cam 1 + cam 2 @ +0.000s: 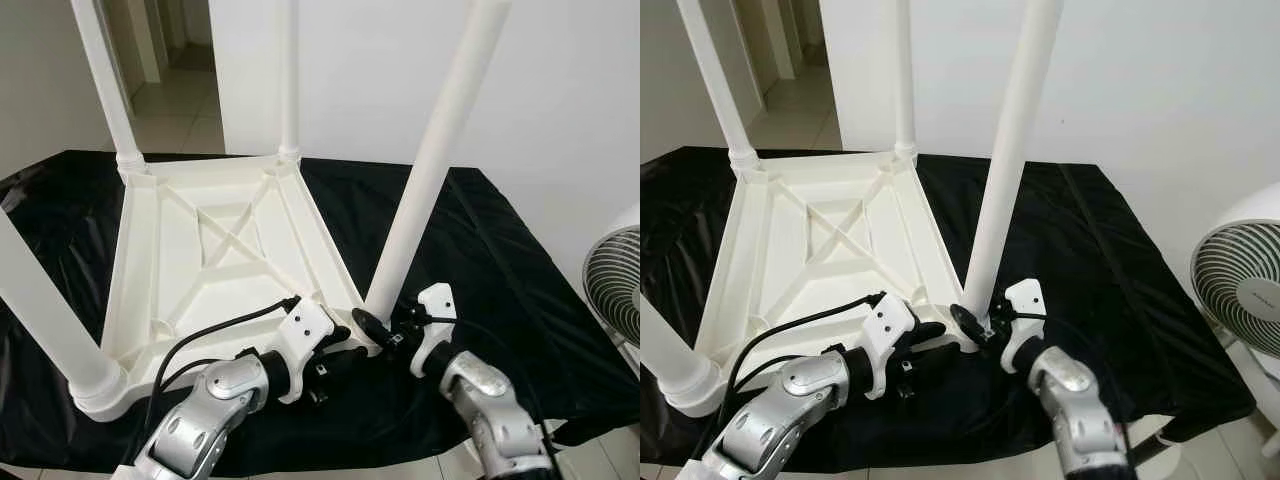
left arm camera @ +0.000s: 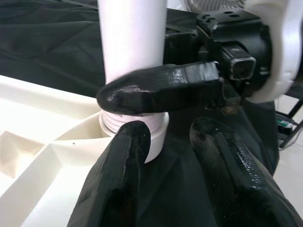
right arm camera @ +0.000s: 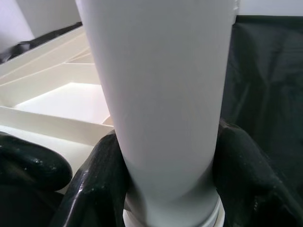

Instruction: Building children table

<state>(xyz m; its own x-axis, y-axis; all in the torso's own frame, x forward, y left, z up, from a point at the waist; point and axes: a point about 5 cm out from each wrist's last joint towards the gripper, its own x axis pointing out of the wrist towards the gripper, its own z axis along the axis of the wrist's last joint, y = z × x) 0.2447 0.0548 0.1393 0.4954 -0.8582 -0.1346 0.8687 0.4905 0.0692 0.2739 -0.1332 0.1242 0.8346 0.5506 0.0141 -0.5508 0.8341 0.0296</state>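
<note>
A white plastic children's table (image 1: 215, 250) lies upside down on a black cloth (image 1: 500, 270), its legs pointing up. My right gripper (image 1: 378, 325) is shut on the base of the near right leg (image 1: 430, 170). In the right wrist view the leg (image 3: 161, 94) sits tight between both fingers (image 3: 99, 179), just above its threaded collar. My left gripper (image 1: 340, 360) rests low at the same table corner. Its fingers (image 2: 118, 179) are open with only cloth between them, right beside the leg's collar (image 2: 137, 127) and under a right-gripper finger (image 2: 161, 87).
Three other legs stand up from the table: far left (image 1: 105, 80), far right (image 1: 288, 70) and near left (image 1: 45, 310). A white fan (image 1: 615, 280) stands off the cloth's right edge. A white wall is behind, with a doorway at the back left.
</note>
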